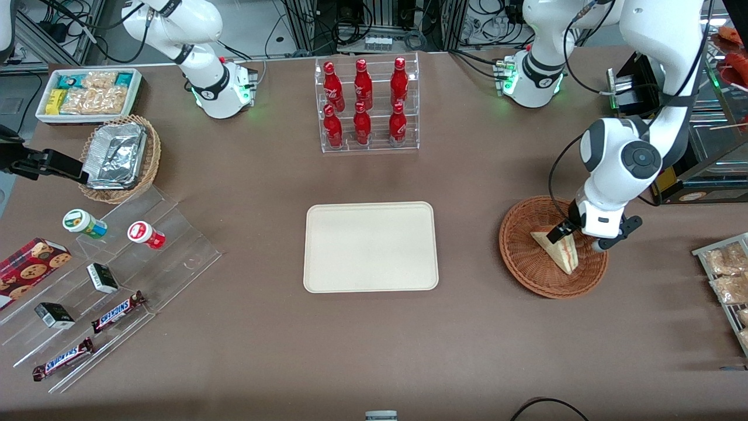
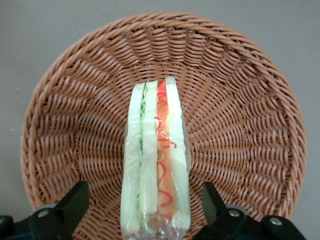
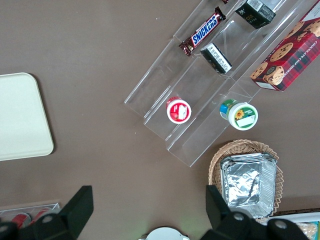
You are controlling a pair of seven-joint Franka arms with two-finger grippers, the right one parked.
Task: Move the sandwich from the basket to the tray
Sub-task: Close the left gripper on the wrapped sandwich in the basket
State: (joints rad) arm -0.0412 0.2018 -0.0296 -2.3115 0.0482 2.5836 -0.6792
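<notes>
The sandwich (image 1: pixel 558 250), a plastic-wrapped wedge of pale bread with red and green filling, stands on edge in the reddish-brown wicker basket (image 1: pixel 520 257). My left gripper (image 1: pixel 579 238) hangs low over the basket, open, with one finger on each side of the sandwich's wide end. In the left wrist view the sandwich (image 2: pixel 156 160) lies between the black fingers (image 2: pixel 75 200), with a gap on both sides, and the basket (image 2: pixel 240 100) fills the picture. The cream tray (image 1: pixel 370 246) lies flat on the table beside the basket, toward the parked arm's end. It also shows in the right wrist view (image 3: pixel 20 117).
A clear rack of red bottles (image 1: pixel 367 105) stands farther from the front camera than the tray. A clear stepped stand with snacks (image 1: pixel 117 280), a tan basket with foil container (image 1: pixel 120 158) and a white snack bin (image 1: pixel 87 93) lie toward the parked arm's end. A wire rack of packets (image 1: pixel 727 275) lies beside the basket.
</notes>
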